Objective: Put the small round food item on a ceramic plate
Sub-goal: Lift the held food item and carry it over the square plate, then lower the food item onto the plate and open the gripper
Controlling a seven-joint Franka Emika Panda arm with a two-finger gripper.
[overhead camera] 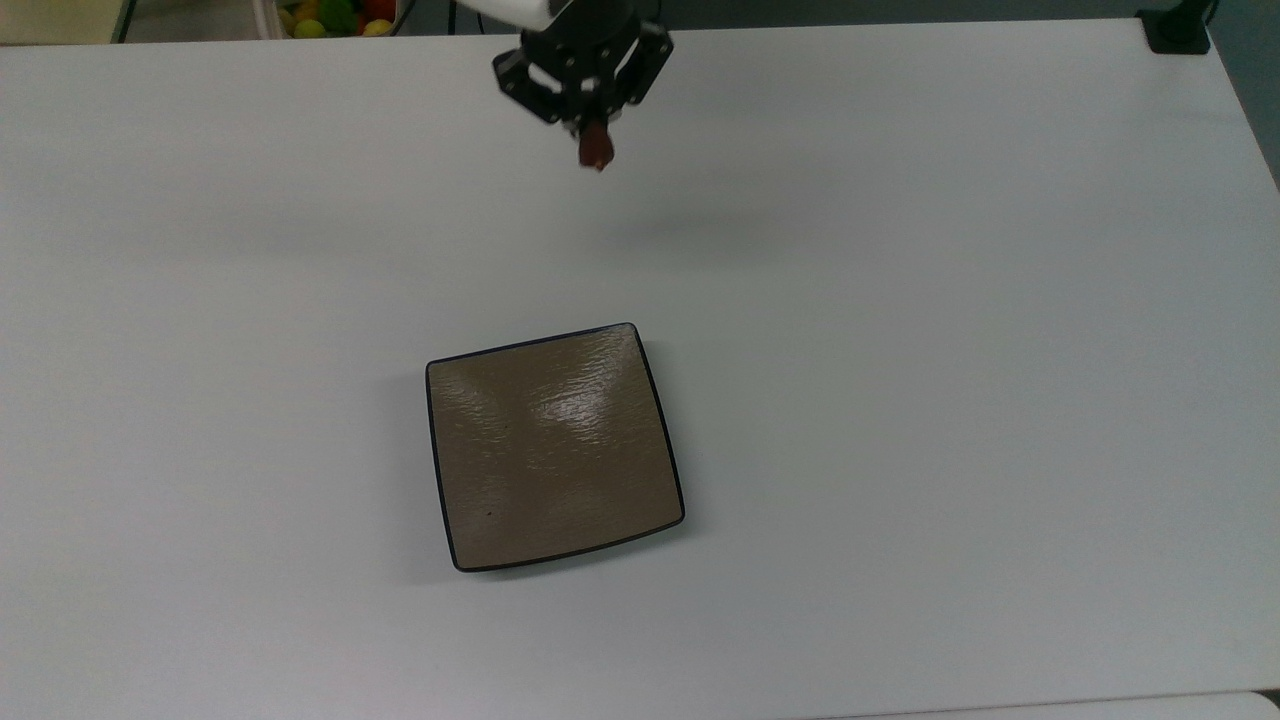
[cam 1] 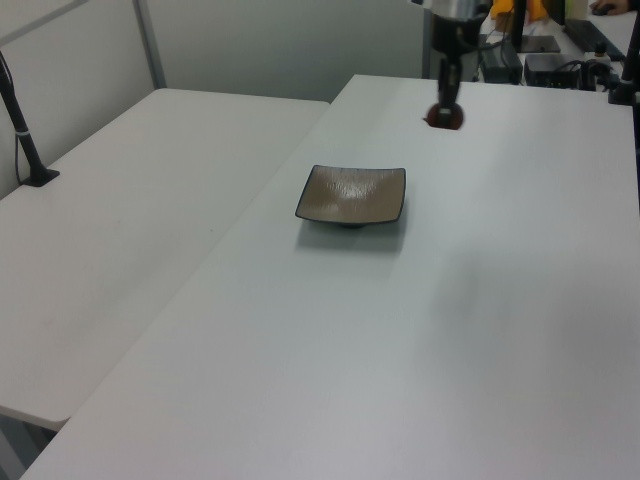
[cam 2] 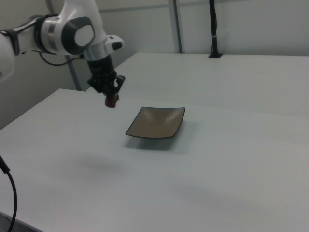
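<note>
Broad white rectangular table [overhead camera: 950, 350] [cam 1: 520, 330] [cam 2: 231, 193]: surface flat, matt, carrying the plate alone on its working area. A second white table [cam 1: 130, 230] [cam 2: 241, 77] stands alongside, just beside the first.

White and grey Franka arm [cam 2: 67, 34]: reaches in from the right view's left, wrist pointing downward over the table.

Square glossy tan-brown ceramic plate with rippled surface, thin black rim and rounded corners [overhead camera: 555, 447] [cam 1: 352, 194] [cam 2: 157, 123]: rests flat on the table near its middle, nothing on it.

Black two-finger gripper [overhead camera: 592, 125] [cam 1: 447, 98] [cam 2: 111, 93]: held above the table near the top view's upper edge, fingers pointing down and closed on the food item. A faint shadow lies on the table in the top view, below and to the right of the gripper.

Small dark reddish-brown glossy rounded food item [overhead camera: 595, 150] [cam 1: 445, 116] [cam 2: 111, 100]: pinched between the fingertips, protruding below them, clear of the table surface. It hangs in the air well apart from the plate; in the top view it sits above the plate's upper edge, in the right view to the plate's left.

Bowl of yellow, green and red fruits [overhead camera: 335, 16]: at the top view's upper left, beyond the table edge.
</note>
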